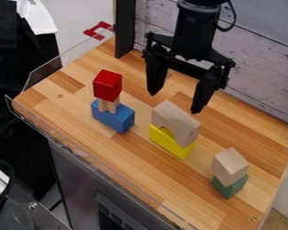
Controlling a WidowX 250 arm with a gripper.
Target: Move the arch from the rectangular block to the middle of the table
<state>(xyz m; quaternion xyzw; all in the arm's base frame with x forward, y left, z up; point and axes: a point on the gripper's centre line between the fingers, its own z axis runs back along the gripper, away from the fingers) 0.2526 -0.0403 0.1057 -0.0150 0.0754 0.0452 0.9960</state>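
The black gripper hangs with its two fingers spread wide, above and just behind the arch, holding nothing. The arch, a light wooden block with a curved cut-out underneath, rests on top of the yellow rectangular block. That yellow block lies on the wooden table, near its middle.
Left of the arch, a blue block carries light wooden pieces with a red block on top. At the right, a wooden cube sits on a green block. A plank wall runs behind the table; clear edging lines its front.
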